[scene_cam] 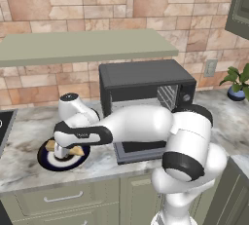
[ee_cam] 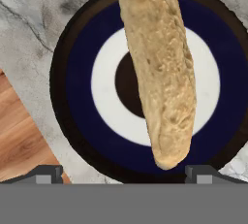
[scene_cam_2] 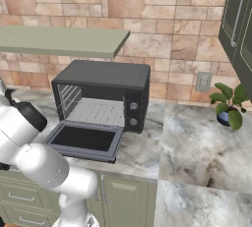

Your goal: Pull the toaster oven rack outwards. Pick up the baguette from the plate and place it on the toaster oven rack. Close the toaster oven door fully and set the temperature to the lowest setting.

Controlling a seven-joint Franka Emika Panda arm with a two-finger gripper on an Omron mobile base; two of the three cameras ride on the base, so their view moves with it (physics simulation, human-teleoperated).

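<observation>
The golden-tan baguette (ee_cam: pixel 160 72) lies across the round navy plate (ee_cam: pixel 77 97), covering part of its white ring and brown centre. My gripper (ee_cam: pixel 126 174) hangs straight above it, open, its two fingertips (ee_cam: pixel 46 174) apart at either side of the loaf's near end and holding nothing. In the left base view the gripper (scene_cam: pixel 62 155) points down at the plate (scene_cam: pixel 48 163), left of the toaster oven (scene_cam: pixel 146 80). The toaster oven door (scene_cam_2: pixel 86 140) is folded down flat. The light-grey toaster oven rack (scene_cam_2: pixel 98 110) lies in the cavity. Two round knobs (scene_cam_2: pixel 132 114) sit on the right panel.
A long shelf (scene_cam: pixel 87 46) runs above the oven. A potted plant (scene_cam_2: pixel 227 105) stands at the far right of the marble counter (scene_cam_2: pixel 197 142). The counter's front edge is close to the plate, with wooden floor (ee_cam: pixel 19 136) beyond it. A stove edge (scene_cam: pixel 4 126) is at far left.
</observation>
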